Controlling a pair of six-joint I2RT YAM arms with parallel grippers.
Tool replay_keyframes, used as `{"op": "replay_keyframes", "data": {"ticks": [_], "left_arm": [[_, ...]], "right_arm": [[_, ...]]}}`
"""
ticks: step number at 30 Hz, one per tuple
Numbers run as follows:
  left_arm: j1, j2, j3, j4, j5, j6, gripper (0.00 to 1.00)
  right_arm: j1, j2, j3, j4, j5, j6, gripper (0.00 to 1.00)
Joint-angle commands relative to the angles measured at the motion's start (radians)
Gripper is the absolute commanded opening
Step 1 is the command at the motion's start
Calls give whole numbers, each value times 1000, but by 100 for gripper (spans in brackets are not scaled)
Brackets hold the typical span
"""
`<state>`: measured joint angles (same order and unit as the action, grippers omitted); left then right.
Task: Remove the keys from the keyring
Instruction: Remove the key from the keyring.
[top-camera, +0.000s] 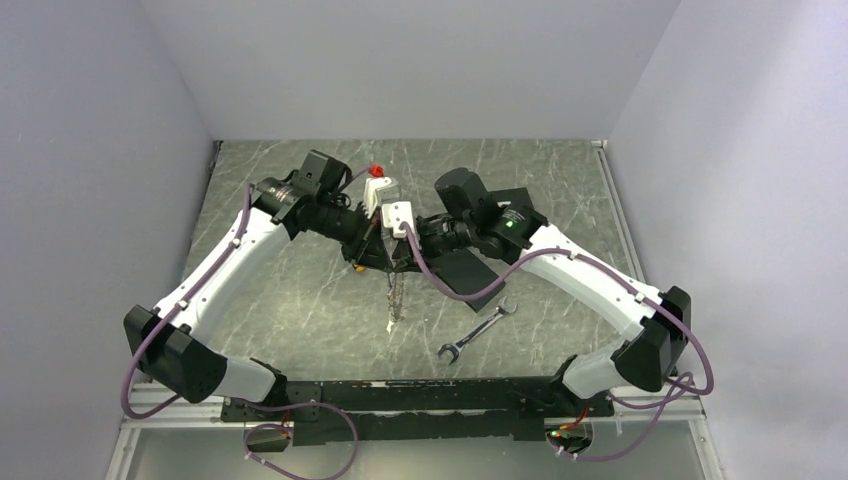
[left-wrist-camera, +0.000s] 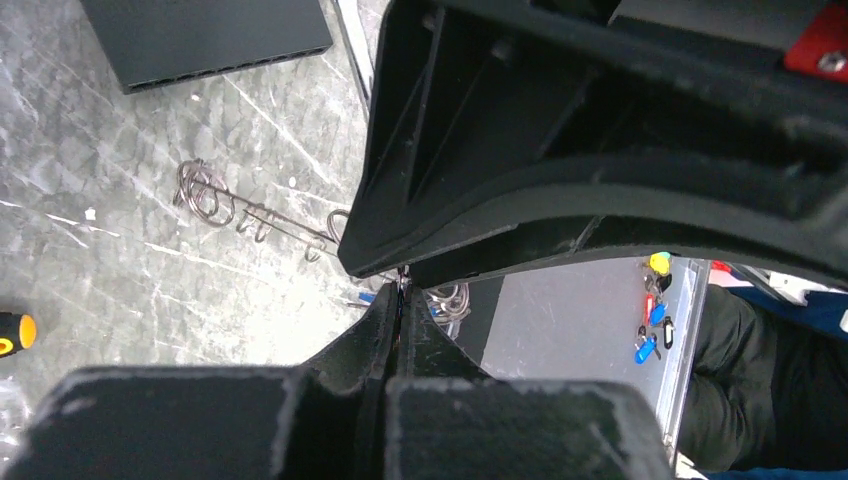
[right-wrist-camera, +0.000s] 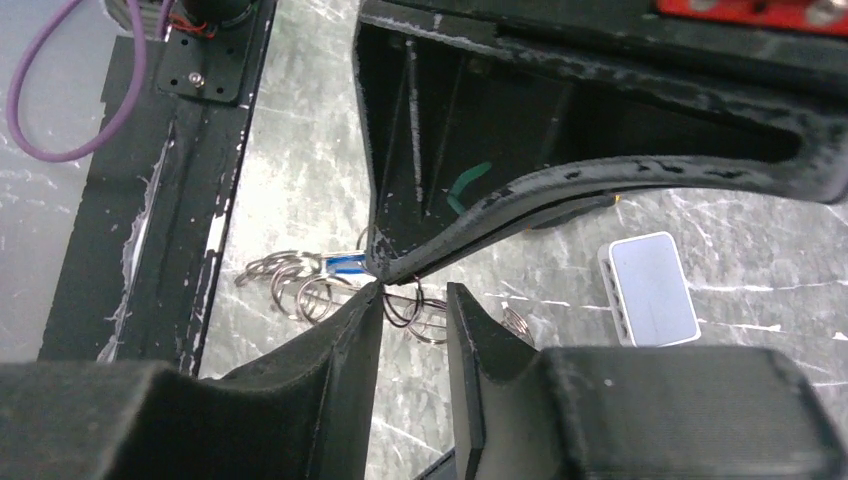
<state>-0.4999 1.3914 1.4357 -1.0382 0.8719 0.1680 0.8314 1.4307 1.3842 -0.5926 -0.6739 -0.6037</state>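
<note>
Separation step, early by my reading: the small grey looped keys (right-wrist-camera: 300, 290) and the blue-tagged piece (right-wrist-camera: 345, 263) all appear to sit on the thin grey metal keyring (right-wrist-camera: 425, 325). Bunch is mid-table between the two tools, with a string of it trailing toward the near edge, left of the silver open-ended wrench (top-camera: 478, 330). Left gripper (left-wrist-camera: 400, 300) is pinched tight on the keyring's wire. Right gripper (right-wrist-camera: 415, 292) stands part open, loops between its jaws, gripping nothing. Next I need it to nip one key and work it along the wire. Both arms reach inward, wrists nose to nose.
</note>
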Motion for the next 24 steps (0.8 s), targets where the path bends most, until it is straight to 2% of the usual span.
{"op": "replay_keyframes", "data": {"ticks": [1, 3, 5, 6, 13, 14, 15, 18, 24], "left_arm": [[-14, 3, 46, 1, 22, 22, 0], [-16, 4, 46, 0, 20, 26, 0], [-18, 7, 49, -2, 17, 29, 0], [-19, 10, 53, -3, 16, 32, 0], [-15, 3, 68, 2, 39, 74, 0], [-12, -3, 67, 11, 44, 78, 3], [-7, -11, 64, 24, 45, 76, 11], [33, -36, 46, 75, 71, 46, 26], [100, -86, 14, 144, 120, 29, 42]], "right_arm": [[23, 8, 51, -29, 47, -55, 28], [28, 8, 54, -38, 54, -67, 19], [31, 11, 57, -48, 57, -77, 4], [33, 11, 59, -50, 60, -79, 0], [21, -7, 15, 30, 86, -1, 0], [12, -12, 7, 53, 74, 26, 0], [-2, -18, -3, 85, 54, 51, 0], [-47, -32, -30, 156, -15, 124, 0], [-95, -46, -61, 242, -114, 207, 0]]}}
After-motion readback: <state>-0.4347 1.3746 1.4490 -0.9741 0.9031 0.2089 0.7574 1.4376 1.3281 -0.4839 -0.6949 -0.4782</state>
